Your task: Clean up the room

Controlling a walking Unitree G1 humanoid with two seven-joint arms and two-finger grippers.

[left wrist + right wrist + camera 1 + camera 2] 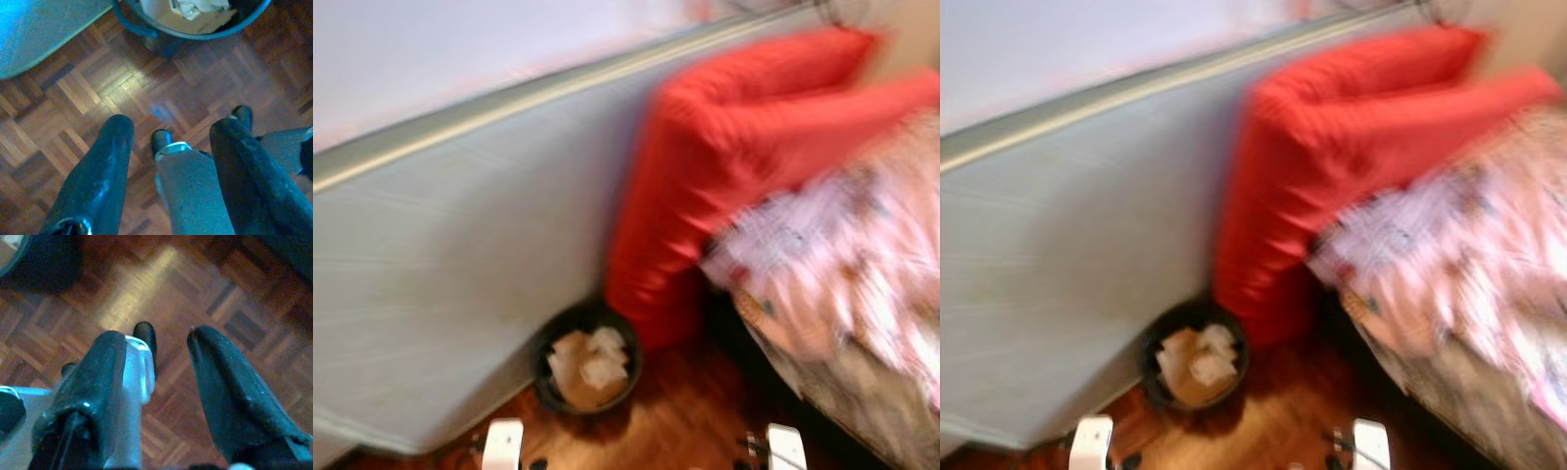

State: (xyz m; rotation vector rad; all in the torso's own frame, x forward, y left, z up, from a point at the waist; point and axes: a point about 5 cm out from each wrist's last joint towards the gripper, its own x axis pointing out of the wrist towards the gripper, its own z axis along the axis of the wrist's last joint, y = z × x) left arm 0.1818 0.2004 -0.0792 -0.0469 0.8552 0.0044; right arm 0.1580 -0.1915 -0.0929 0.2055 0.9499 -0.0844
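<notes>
Bin (587, 367) on floor (675, 421) between mattress (460, 294) and cushion (724, 157)

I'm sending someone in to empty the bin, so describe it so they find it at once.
Find the big red cushion leaning against the pale wall panel beside the bed. At its foot, on the wooden parquet floor, stands the bin: small, round and dark, holding crumpled white paper and brown card.

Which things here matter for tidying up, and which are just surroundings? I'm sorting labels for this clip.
Belongs to the job:
dark waste bin on the floor
crumpled paper inside it
left gripper, open
right gripper, open

Just there:
red cushion
patterned bedcover
parquet floor
</notes>
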